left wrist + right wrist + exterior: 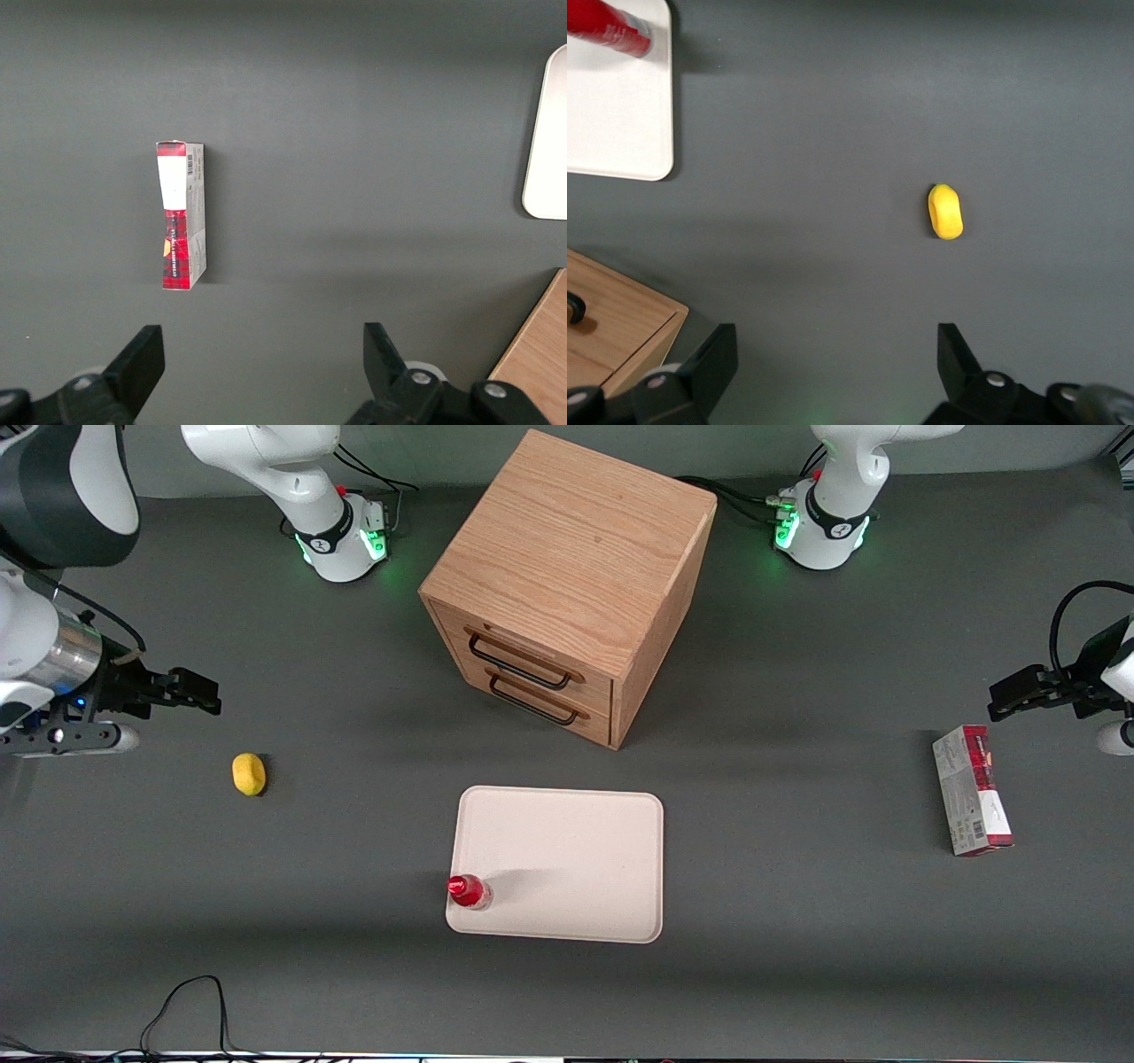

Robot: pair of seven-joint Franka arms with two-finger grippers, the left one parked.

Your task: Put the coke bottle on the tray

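Red coke bottle upright on tray corner, lettering unreadable, gripper jaws open.

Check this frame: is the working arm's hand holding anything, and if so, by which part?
Nothing is held. The hand hangs open and empty above the table near the yellow lemon-like lump. The small red coke bottle stands on the cream-white tray, at its corner.

Small red coke bottle with red cap, standing upright on the flat cream-white rectangular tray, in the tray's corner nearest the front camera toward my arm's end. My gripper, fingers spread and empty, sits well apart from both.
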